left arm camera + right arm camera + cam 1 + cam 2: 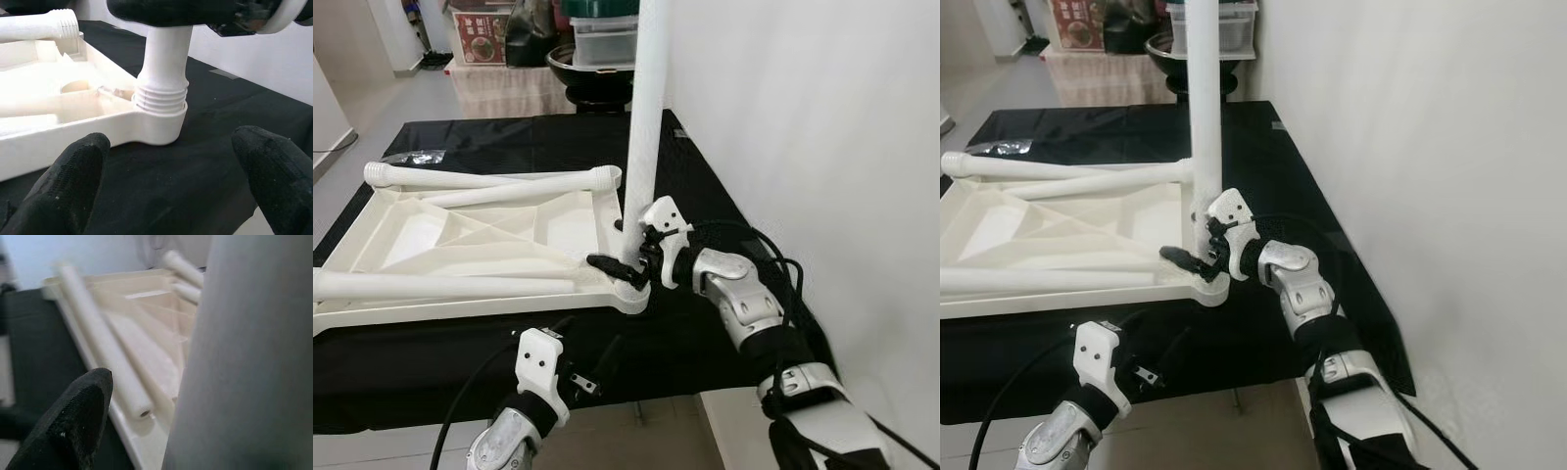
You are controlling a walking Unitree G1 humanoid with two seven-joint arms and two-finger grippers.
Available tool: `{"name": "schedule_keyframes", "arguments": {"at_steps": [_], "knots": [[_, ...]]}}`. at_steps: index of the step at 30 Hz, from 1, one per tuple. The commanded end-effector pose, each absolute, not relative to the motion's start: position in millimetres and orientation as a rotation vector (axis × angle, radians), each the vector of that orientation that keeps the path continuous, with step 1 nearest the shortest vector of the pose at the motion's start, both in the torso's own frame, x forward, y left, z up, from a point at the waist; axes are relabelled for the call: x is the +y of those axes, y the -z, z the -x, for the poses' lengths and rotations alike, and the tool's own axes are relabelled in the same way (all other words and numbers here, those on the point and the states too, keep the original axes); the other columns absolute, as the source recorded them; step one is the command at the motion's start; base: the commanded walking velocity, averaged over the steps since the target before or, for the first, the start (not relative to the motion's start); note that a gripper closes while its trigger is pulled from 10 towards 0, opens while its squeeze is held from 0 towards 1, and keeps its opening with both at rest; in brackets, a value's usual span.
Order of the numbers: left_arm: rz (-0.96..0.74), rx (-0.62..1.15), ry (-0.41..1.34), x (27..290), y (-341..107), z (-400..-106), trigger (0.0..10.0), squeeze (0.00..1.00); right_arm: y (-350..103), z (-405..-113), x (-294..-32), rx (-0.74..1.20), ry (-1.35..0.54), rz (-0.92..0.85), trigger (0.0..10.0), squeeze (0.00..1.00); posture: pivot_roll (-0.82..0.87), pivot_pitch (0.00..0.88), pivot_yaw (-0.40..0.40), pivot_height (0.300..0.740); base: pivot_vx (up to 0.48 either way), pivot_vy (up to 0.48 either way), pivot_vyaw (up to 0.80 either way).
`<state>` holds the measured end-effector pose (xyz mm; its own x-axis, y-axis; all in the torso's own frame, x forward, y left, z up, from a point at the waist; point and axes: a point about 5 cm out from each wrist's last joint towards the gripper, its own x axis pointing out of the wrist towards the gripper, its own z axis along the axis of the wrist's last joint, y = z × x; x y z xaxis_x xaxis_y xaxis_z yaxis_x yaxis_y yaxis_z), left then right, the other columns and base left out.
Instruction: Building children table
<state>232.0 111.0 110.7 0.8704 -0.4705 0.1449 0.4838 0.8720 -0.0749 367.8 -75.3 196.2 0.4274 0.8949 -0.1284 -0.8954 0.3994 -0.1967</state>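
Left eye view: I have the right gripper open around the upright leg [646, 127], just above the corner socket [628, 294] of the inverted tabletop [460, 235] | threads still exposed, so I judge it part-screwed | left gripper [171, 191] is waiting open near the black cloth's [705, 343] front edge, steadying nothing.

We see the tabletop [460, 235] lying upside down on the counter [705, 196], toward its front edge. One leg [646, 127] stands upright in the tabletop's front right corner, and three legs [489, 178] lie across it.
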Motion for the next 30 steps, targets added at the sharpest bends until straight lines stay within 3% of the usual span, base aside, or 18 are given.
{"name": "schedule_keyframes", "arguments": {"at_steps": [1,3,4,11,17,21,23,24,25,26,27,30], "knots": [[0.111,-0.114,0.495,109.7,-107.5,-230.1,10.0,0.0,-189.5,-363.2,-65.0,0.037,-1.229,0.27,10.0,0.0,0.05,0.079,-0.059,0.74,0.0,0.0,0.0],[0.111,-0.114,0.495,109.7,-107.4,-230.1,10.0,0.0,-189.9,-363.9,-65.7,0.042,-1.238,0.275,10.0,0.0,0.05,0.079,-0.059,0.74,0.0,0.0,0.0],[0.11,-0.114,0.495,109.7,-107.2,-229.9,10.0,0.0,-191.5,-365.6,-65.9,0.046,-1.241,0.267,0.0,0.0,0.06,0.077,-0.058,0.74,0.0,0.0,0.0],[0.11,-0.112,0.494,109.3,-106.6,-229.4,10.0,0.0,-193.3,-369.8,-70.1,0.047,-1.281,0.246,0.0,0.0,0.06,0.075,-0.055,0.74,0.0,0.0,0.0],[0.112,-0.111,0.495,108.8,-106.2,-228.8,10.0,0.0,-186.7,-372.5,-80.5,0.056,-1.192,0.23,0.0,0.0,0.05,0.074,-0.054,0.74,0.0,0.0,0.0],[0.114,-0.111,0.496,108.8,-106.3,-227.9,10.0,0.0,-178.1,-375.6,-90.0,0.081,-1.055,0.165,0.0,0.0,0.05,0.076,-0.057,0.74,0.0,0.0,0.0],[0.118,-0.111,0.496,109.9,-106.7,-226.2,10.0,0.0,-148.7,-373.1,-90.3,0.138,-0.767,0.117,0.0,0.0,0.04,0.086,-0.056,0.74,0.0,0.0,0.0],[0.118,-0.111,0.497,110.5,-107.1,-225.5,10.0,0.0,-131.3,-367.7,-92.2,0.175,-0.525,0.072,0.0,0.0,0.04,0.094,-0.053,0.74,0.0,0.0,0.0],[0.118,-0.111,0.497,110.5,-107.1,-225.5,10.0,0.0,-131.3,-367.7,-92.2,0.175,-0.525,0.072,0.0,0.0,0.04,0.094,-0.053,0.74,0.0,0.0,0.0],[0.119,-0.11,0.498,110.8,-107.4,-225.1,10.0,0.0,-118.3,-358.7,-91.9,0.208,-0.397,0.033,0.0,0.0,0.04,0.094,-0.053,0.74,0.0,0.0,0.0],[0.119,-0.11,0.498,110.8,-107.4,-225.1,10.0,0.0,-118.3,-358.7,-91.9,0.208,-0.397,0.033,0.0,0.0,0.04,0.094,-0.053,0.74,0.0,0.0,0.0],[0.118,-0.106,0.503,112.2,-107.8,-225.4,10.0,0.0,-115.7,-342.1,-57.3,0.2,-0.51,-0.007,0.0,0.0,0.04,0.1,-0.042,0.74,0.0,0.0,0.0]]}}
